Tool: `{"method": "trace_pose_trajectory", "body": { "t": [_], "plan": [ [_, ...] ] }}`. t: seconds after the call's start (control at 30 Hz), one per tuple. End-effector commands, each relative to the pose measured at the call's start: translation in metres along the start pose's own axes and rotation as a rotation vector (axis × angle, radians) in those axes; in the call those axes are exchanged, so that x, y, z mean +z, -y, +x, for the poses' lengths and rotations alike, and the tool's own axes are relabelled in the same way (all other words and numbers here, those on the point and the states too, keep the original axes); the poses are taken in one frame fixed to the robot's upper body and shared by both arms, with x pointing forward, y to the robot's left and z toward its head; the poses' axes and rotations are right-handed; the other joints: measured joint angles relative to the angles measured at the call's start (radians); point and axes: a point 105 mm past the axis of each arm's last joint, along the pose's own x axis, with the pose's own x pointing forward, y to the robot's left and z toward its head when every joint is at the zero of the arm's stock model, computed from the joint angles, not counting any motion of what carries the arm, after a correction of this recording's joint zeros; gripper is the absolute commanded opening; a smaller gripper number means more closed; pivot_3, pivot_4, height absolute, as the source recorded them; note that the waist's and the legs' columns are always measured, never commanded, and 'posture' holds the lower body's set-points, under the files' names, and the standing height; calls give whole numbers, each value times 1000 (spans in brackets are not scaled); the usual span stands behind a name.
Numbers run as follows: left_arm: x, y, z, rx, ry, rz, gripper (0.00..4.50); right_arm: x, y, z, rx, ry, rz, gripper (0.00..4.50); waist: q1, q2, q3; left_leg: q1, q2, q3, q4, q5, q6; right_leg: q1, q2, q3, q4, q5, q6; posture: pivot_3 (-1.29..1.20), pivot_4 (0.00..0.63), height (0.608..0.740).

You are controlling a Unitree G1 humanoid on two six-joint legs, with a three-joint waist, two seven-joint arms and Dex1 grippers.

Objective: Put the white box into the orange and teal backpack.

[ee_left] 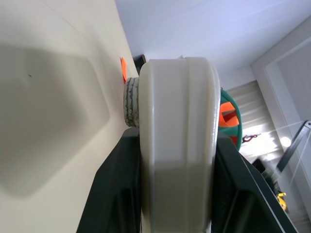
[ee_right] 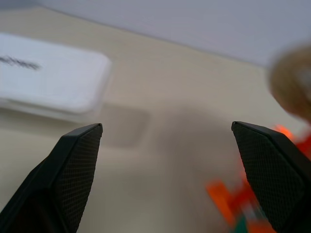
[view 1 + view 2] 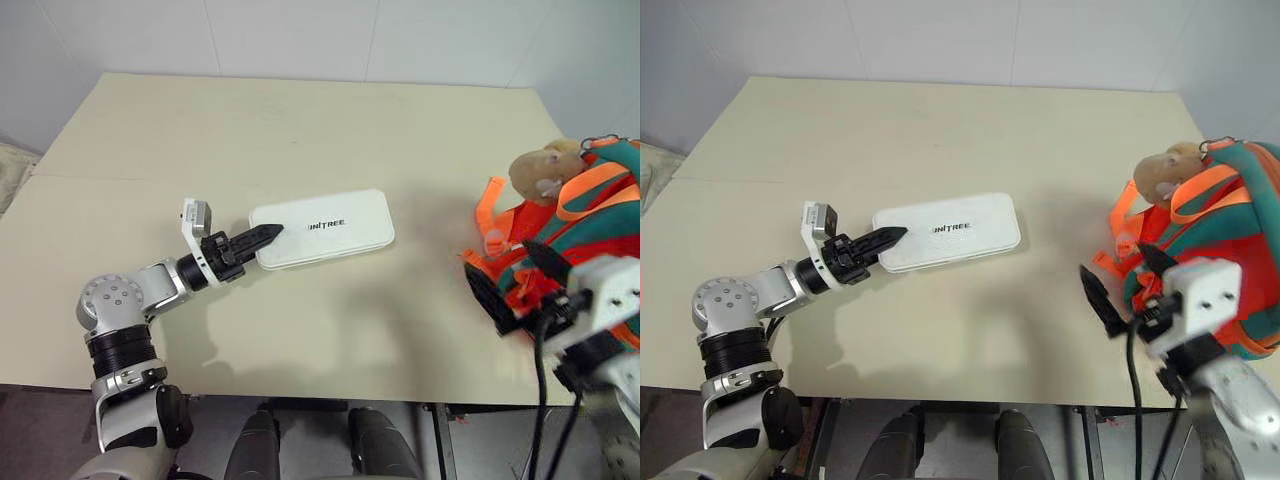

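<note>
- Left gripper (image 3: 262, 236): fingers clamped on the left short edge of the white box (image 3: 322, 228); in the left wrist view the box end fills the gap between them.
- White box: held up above the table (image 3: 300, 130), extending rightward from the left gripper, well apart from the right one.
- Right gripper (image 3: 1127, 283): fingers spread wide, holding nothing.
- Backpack (image 3: 1230, 250): just beyond the right gripper, at the table's right edge, plush charm (image 3: 1162, 172) on top.

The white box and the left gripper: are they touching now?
Touching. In the left wrist view the white box sits clamped between the left gripper's black fingers, with no gap on either side.
</note>
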Motion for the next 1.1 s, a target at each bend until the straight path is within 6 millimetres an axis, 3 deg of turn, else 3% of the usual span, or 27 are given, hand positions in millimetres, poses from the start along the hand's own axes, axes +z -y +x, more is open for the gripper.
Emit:
{"method": "trace_pose_trajectory", "body": {
  "t": [0.03, 0.1, 0.23, 0.53, 0.63, 0.73, 0.8, 1.1],
  "plan": [
    [9, 15, 9, -67, 14, 47, 1318, 21, 7, -10, -95, 93, -44, 4500, -2, 0, 0, 0, 0, 0, 0, 0, 0, 0, 0, 0, -2, 0, -3, 0, 150, 740],
    [8, 14, 11, -65, 5, 45, 1318, 20, 10, -12, -127, 95, -40, 4500, -2, 0, 0, 0, 0, 1, 0, 2, 0, 2, 0, 1, -6, -3, -13, 0, 150, 740],
    [9, 13, 15, -67, 5, 47, 1318, 16, 21, -9, -209, 97, -41, 4500, 0, 0, 0, 1, 0, 0, 0, 2, 1, 6, 0, 0, -15, 0, -13, 0, 150, 740],
    [7, 16, 20, -81, 6, 60, 1318, -4, 39, 42, -347, 115, 4, 4500, 3, 0, 0, 0, 0, 1, -3, 3, 2, 9, -1, 0, -23, 3, -13, 0, 150, 740],
    [8, 17, 18, -78, 20, 69, 1318, -11, 56, 60, -461, 94, 29, 4500, 2, 0, 0, 0, 0, 1, -3, 2, 2, 9, -1, 0, -22, 4, -12, 0, 150, 740],
    [8, 17, 16, -72, 26, 74, 1318, -17, 63, 69, -506, 72, 69, 3936, 2, 1, 0, 0, 0, 1, -4, 3, 2, 7, -1, 0, -20, 7, -7, 0, 150, 740],
    [8, 18, 14, -70, 33, 80, 1318, -12, 59, 72, -484, 95, 63, 3286, 3, 1, 0, 0, 0, 0, -5, 3, 2, 6, -1, -1, -18, 11, 2, 0, 150, 740],
    [14, 16, 8, -56, 70, 91, 1318, 4, 53, 77, -422, 137, 86, 195, 2, 1, 0, 0, 0, 1, -5, 2, 2, 5, -1, -1, -18, 10, 3, 0, 150, 740]
  ]
}}
